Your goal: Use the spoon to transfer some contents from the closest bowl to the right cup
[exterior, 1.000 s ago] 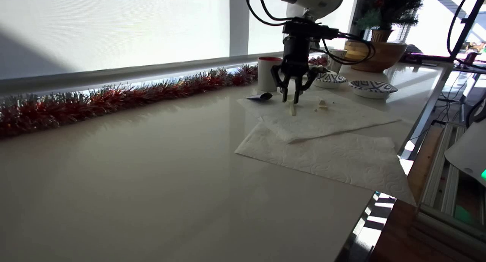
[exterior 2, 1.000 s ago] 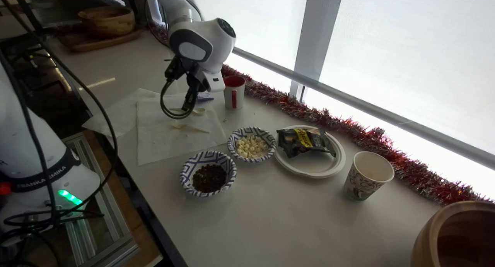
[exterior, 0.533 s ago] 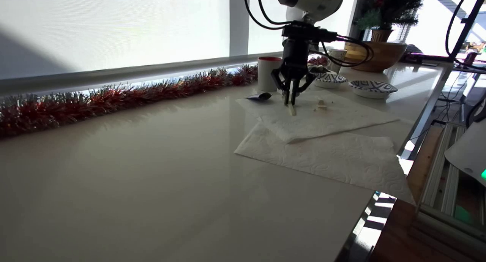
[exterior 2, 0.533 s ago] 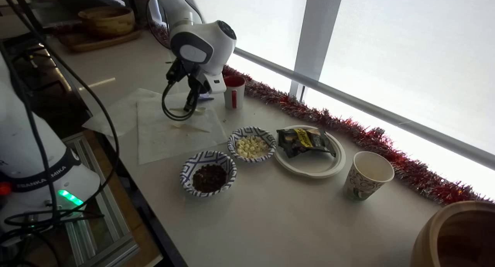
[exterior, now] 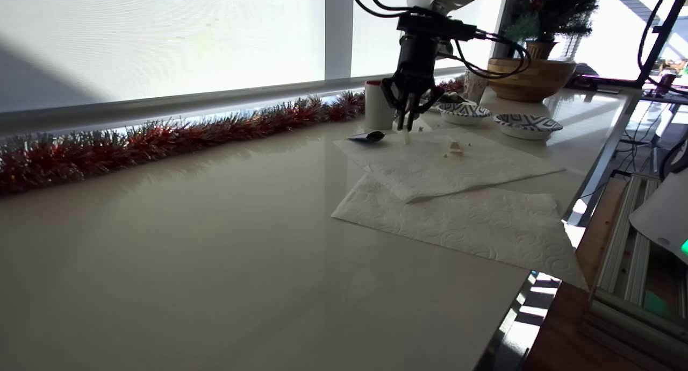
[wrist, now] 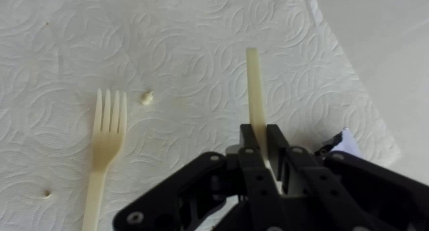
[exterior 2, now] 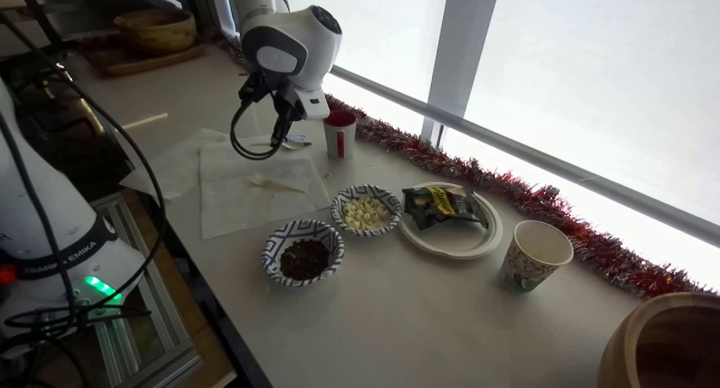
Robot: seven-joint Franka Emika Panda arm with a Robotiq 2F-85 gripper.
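Observation:
My gripper (wrist: 258,128) is shut on the handle of the pale spoon (wrist: 255,87), raised a little above the paper towel. The spoon's scoop is hidden behind the gripper in the wrist view, but the spoon (exterior 2: 292,146) shows it in an exterior view, past the gripper (exterior 2: 276,141). The closest bowl (exterior 2: 271,256), patterned and filled with dark bits, stands near the robot-side table edge. Beside it is a similar bowl (exterior 2: 339,213) of pale, popcorn-like pieces. The right cup, a patterned paper cup (exterior 2: 529,264), stands upright far from the gripper.
A pale fork (wrist: 105,140) and crumbs lie on the paper towel (wrist: 187,73). The red-lined mug (exterior 2: 340,140) and a purple packet (exterior: 368,136) are close to the gripper. A plate (exterior 2: 492,225) with a black snack bag (exterior 2: 441,205) lies between bowls and cup. Tinsel (exterior 2: 500,183) lines the window.
The jaws have closed from a wider gap onto the spoon's handle. The arm has then risen, and the spoon has come up with it. Bowls, cups and fork stay where they were.

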